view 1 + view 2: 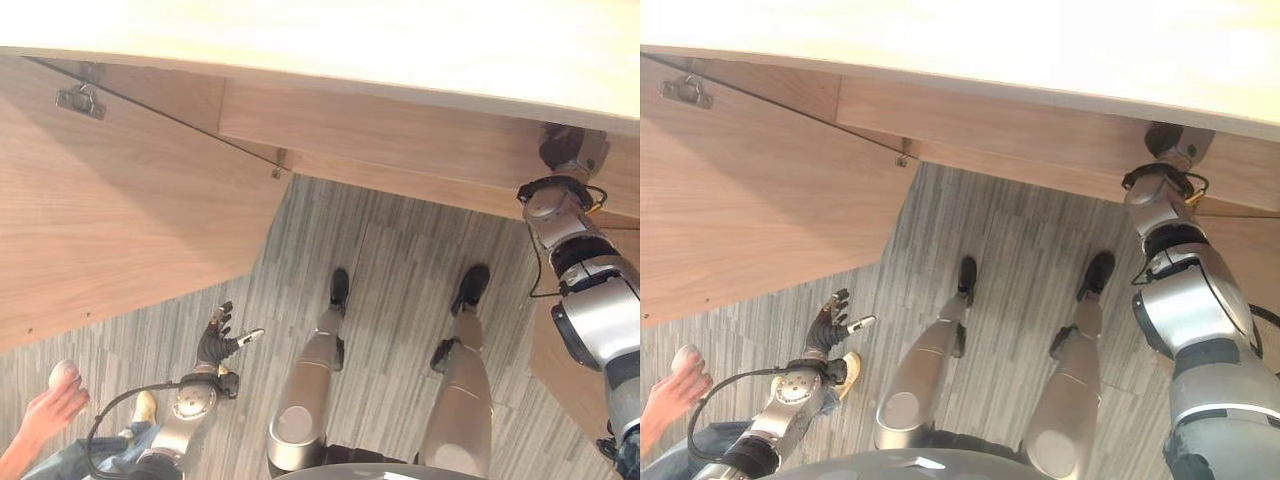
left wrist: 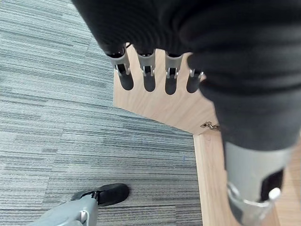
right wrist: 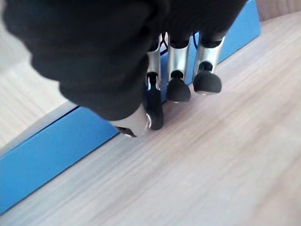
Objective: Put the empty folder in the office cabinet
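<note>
The blue folder lies flat on a pale wood surface, and we see it in the right wrist view as a long blue slab with a thin grey edge running along its far side. Our right hand sits on it with its fingers curled down, the dark tips at the folder's near edge where blue meets wood. Whether they pinch that edge or merely rest against it, we cannot tell, so we leave the grip as unknown.

We judge the folder to be light, being empty, and fairly stiff, with smooth covers that could slide under dark fingertips. A flat thing like this is hard to lift from above; we would do best to draw it to an edge of the surface and take it by the spine or one long side, thumb beneath and fingers above, so it does not flap open.

In the head views the right arm reaches up under the counter, its hand hidden there. The wooden cabinet door stands swung open on our left. Our left hand hangs low over the grey carpet, fingers straight and spread, holding nothing. A person's hand shows at the lower left, holding something small and pale.
</note>
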